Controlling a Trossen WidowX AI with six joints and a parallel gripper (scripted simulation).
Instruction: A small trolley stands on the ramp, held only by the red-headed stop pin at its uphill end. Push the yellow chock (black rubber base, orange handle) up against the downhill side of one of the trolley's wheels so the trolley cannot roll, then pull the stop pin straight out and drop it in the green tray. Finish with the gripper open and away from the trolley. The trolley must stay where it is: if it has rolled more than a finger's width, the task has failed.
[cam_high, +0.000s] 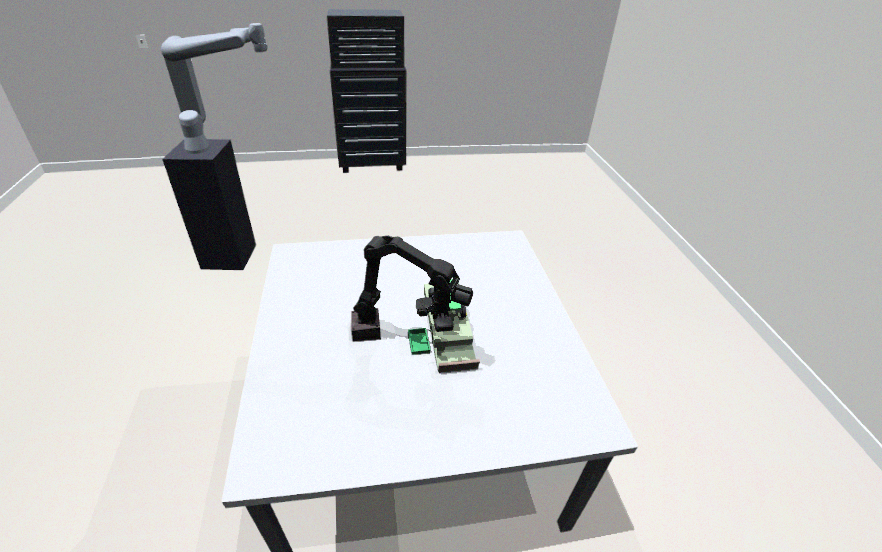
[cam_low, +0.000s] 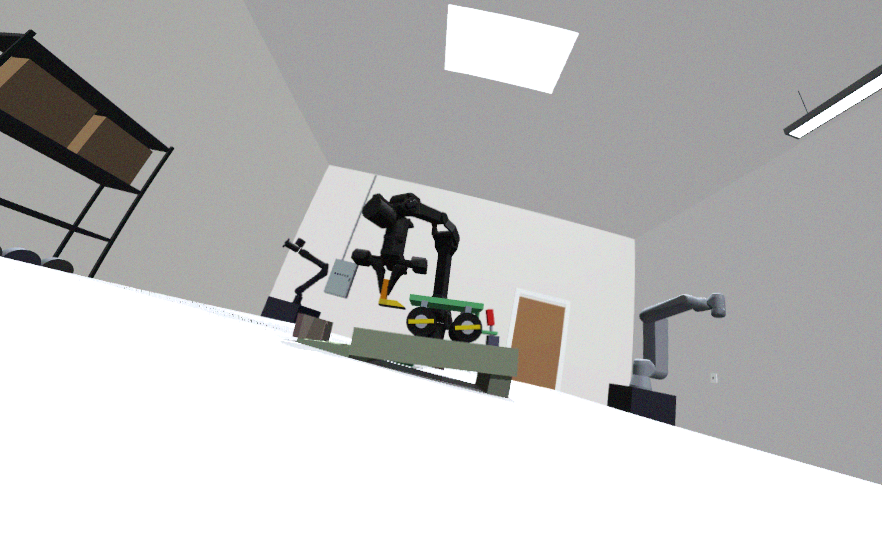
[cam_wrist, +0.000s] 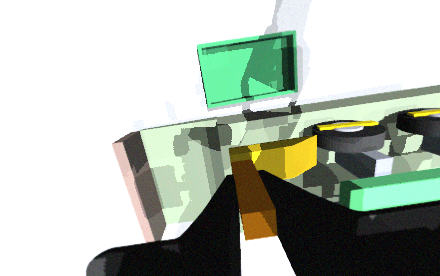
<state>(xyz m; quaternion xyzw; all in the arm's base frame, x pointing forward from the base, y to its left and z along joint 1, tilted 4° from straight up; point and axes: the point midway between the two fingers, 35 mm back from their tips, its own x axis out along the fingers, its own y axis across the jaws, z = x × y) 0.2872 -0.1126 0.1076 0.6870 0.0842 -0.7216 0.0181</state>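
Note:
My gripper (cam_low: 385, 292) (cam_wrist: 247, 176) is shut on the orange handle of the yellow chock (cam_low: 391, 303) (cam_wrist: 285, 157). The chock hangs in the air above the ramp (cam_high: 454, 330) (cam_low: 429, 348), on the downhill side of the trolley (cam_low: 448, 303) (cam_wrist: 395, 192). In the exterior view a gap shows between the chock and the downhill wheel (cam_low: 421, 321) (cam_wrist: 350, 137). The trolley stands on the ramp. The red-headed stop pin (cam_low: 489, 317) stands upright at its uphill end. The green tray (cam_high: 418, 341) (cam_wrist: 225, 75) is empty on the table. The chock's black base is not visible.
A brown end board (cam_high: 457, 366) (cam_low: 312, 327) closes the low end of the ramp. The tray lies beside the ramp, between it and my arm's base (cam_high: 366, 326). The trolley's green deck is close beside my fingers in the wrist view.

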